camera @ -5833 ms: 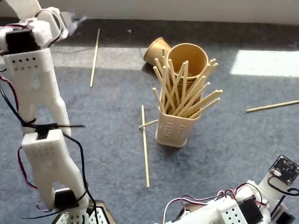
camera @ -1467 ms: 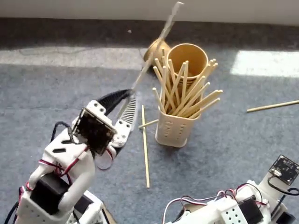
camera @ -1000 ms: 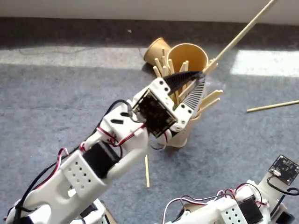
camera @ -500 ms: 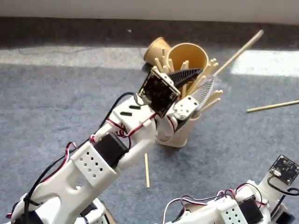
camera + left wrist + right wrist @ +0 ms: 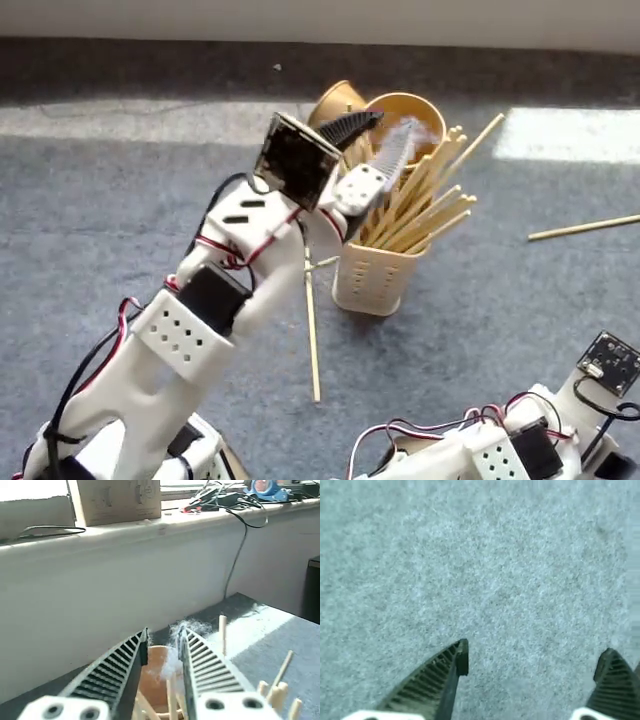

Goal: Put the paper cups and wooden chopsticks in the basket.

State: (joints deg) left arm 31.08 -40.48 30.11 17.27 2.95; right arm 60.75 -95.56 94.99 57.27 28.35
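My mottled blue-grey felt desk (image 5: 120, 250) shows a pale sunlit patch at one far corner and a charcoal band along its far edge. The cream slotted plastic basket (image 5: 372, 285) has rows of small dark slits. The pale straw-coloured wooden chopsticks (image 5: 425, 205) match the loose thin wooden stick (image 5: 312, 340). The upright ochre paper cup (image 5: 430, 110) and the tipped tan paper cup (image 5: 335, 100) are plain. My white left arm (image 5: 180, 340) has dotted perforations, black blocks, and red and black wires. The left tool (image 5: 162, 635) and right tool (image 5: 535, 660) have dark ribbed fingers.
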